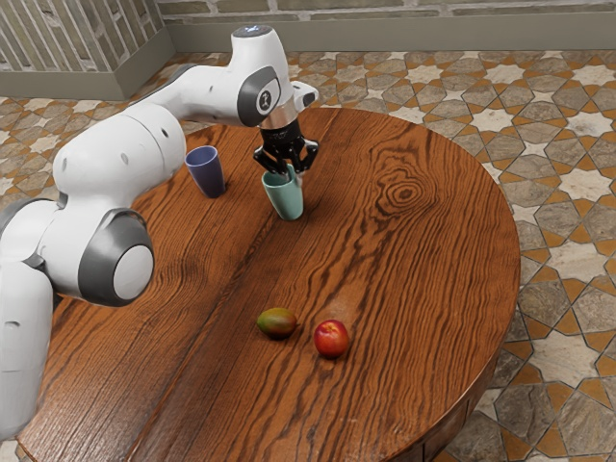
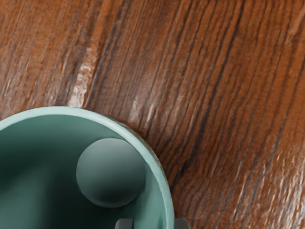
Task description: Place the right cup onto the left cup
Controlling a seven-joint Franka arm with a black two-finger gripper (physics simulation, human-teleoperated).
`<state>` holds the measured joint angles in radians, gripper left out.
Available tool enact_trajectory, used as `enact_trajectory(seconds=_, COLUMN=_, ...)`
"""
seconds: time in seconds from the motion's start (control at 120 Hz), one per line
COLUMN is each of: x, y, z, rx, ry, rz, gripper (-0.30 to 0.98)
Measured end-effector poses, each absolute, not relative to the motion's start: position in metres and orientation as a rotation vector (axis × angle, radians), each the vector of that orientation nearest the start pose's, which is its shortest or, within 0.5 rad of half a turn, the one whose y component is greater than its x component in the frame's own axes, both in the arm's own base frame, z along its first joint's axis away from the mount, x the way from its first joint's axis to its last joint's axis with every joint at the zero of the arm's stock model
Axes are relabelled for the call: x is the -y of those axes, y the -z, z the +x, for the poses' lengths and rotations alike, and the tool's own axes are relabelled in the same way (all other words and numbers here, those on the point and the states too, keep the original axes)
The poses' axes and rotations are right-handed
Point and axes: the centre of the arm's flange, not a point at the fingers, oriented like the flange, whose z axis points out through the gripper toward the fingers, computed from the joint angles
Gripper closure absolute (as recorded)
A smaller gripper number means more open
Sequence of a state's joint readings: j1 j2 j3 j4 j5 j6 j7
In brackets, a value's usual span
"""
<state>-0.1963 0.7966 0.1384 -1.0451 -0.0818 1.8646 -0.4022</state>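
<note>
At the exterior view's left, the white arm (image 1: 120, 159) comes in and reaches across to end above the green cup (image 1: 285, 202). The blue cup (image 1: 209, 177) stands upright on the table (image 1: 423, 289), to the exterior view's left of the green cup and a little farther from that camera, the two apart. The mango (image 1: 277, 323) lies well apart from the green cup, much nearer the exterior camera.

The green cup itself is upright, its open mouth up and empty, with its round base visible inside in the wrist view. The gripper (image 1: 292, 179) points down at its rim, partly open. In the wrist view, one fingertip of the gripper (image 2: 153, 223) is inside the green cup and the other just outside, with the rim between them; a gap shows between the inner fingertip and the wall, so it has hold of nothing.

The red apple (image 1: 331, 339) sits just beside the mango, also well nearer the exterior camera than the green cup. The patterned floor (image 1: 568, 356) spreads past the table's edge, farther to the exterior view's right of the green cup.
</note>
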Motion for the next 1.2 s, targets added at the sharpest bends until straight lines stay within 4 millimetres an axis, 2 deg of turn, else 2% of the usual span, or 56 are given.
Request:
enact_trajectory(seconds=0.25, x=0.088, y=-0.356, z=0.761, rx=0.546, ry=0.022, rz=-3.077, gripper=0.77)
enact_trajectory(seconds=0.583, x=0.086, y=-0.342, z=0.760, rx=0.589, ry=-0.006, rz=-3.059, gripper=0.78)
enact_trajectory(seconds=0.7, x=0.085, y=-0.345, z=0.760, rx=0.600, ry=-0.002, rz=-3.055, gripper=0.78)
enact_trajectory(seconds=0.833, x=0.081, y=-0.360, z=0.758, rx=0.614, ry=0.007, rz=-3.047, gripper=0.78)
enact_trajectory(seconds=0.9, x=0.068, y=-0.386, z=0.755, rx=0.642, ry=0.027, rz=-3.035, gripper=0.78)
enact_trajectory(seconds=0.992, x=0.040, y=-0.422, z=0.748, rx=0.691, ry=0.038, rz=-3.003, gripper=0.78)
enact_trajectory(seconds=1.125, x=-0.014, y=-0.444, z=0.743, rx=0.789, ry=0.024, rz=-2.952, gripper=0.78)
enact_trajectory(seconds=1.2, x=-0.041, y=-0.468, z=0.745, rx=0.836, ry=0.067, rz=-2.933, gripper=0.78)
